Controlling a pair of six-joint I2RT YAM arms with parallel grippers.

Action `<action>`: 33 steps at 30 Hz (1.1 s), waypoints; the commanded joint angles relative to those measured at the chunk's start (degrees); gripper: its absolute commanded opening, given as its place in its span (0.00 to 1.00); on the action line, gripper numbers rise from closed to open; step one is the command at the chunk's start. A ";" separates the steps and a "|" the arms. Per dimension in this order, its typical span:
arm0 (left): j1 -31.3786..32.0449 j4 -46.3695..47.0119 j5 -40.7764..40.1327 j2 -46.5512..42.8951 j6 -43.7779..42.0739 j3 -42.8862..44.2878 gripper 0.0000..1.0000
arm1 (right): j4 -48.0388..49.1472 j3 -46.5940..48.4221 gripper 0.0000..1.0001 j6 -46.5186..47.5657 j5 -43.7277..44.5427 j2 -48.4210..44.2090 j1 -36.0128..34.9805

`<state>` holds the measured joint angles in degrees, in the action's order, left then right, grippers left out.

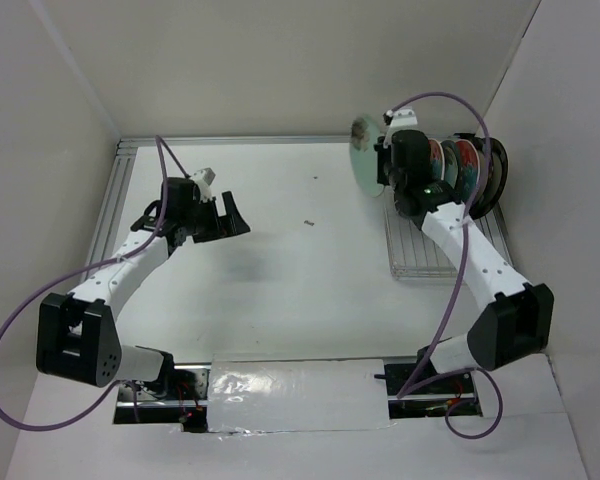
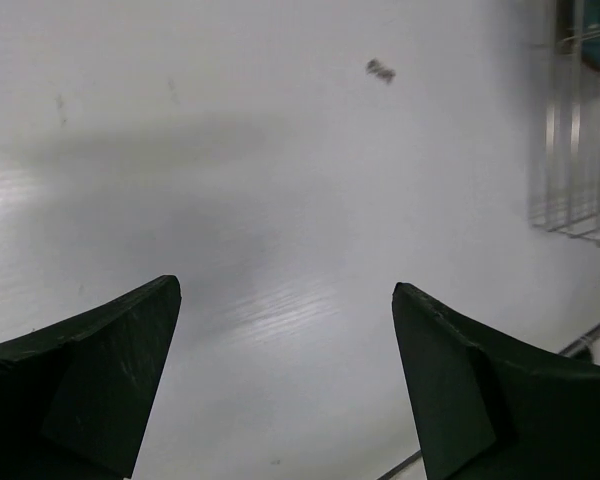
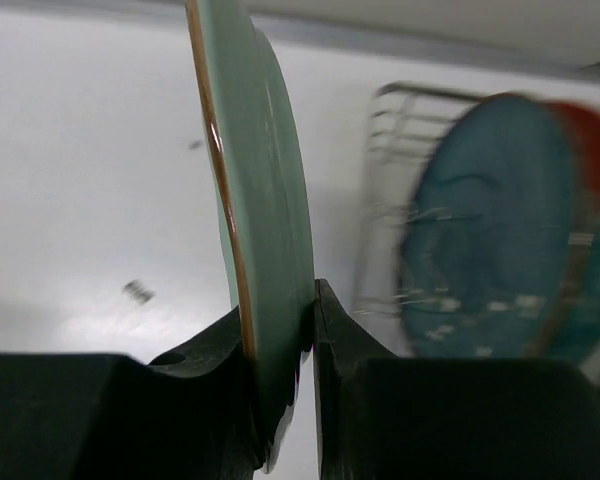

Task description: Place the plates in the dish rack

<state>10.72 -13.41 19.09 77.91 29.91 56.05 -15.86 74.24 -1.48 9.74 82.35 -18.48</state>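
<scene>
My right gripper (image 1: 388, 165) (image 3: 280, 310) is shut on the rim of a pale mint green plate (image 1: 365, 157) (image 3: 265, 190), held upright on edge just left of the dish rack (image 1: 405, 245). The silver wire rack (image 3: 390, 150) holds several plates standing on edge (image 1: 467, 168), among them a dark teal plate (image 3: 490, 220) and a red one (image 3: 592, 150) behind it. My left gripper (image 1: 230, 215) (image 2: 285, 300) is open and empty above the bare table at the left, far from the rack.
A small dark speck (image 1: 308, 222) (image 2: 380, 70) lies on the white table between the arms. White walls enclose the table on three sides. The rack's near part (image 2: 580, 150) has bare wires. A taped strip (image 1: 295, 395) runs along the near edge.
</scene>
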 commanded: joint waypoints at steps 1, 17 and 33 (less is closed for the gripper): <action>0.53 -6.63 -7.48 -3.11 -3.90 -1.91 1.00 | 13.90 3.11 0.00 7.61 18.19 -6.23 -0.33; 1.06 -4.88 -8.02 -0.39 -4.95 -1.38 1.00 | 22.80 -2.95 0.00 13.52 25.59 1.23 2.92; 1.06 -4.34 -7.49 1.98 -4.95 -0.86 1.00 | 19.64 -7.79 0.00 6.49 15.84 5.97 9.51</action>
<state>11.46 -19.20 11.62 79.33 26.70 53.36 -2.96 65.39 8.49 27.14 87.74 -10.39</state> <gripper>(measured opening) 0.995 0.243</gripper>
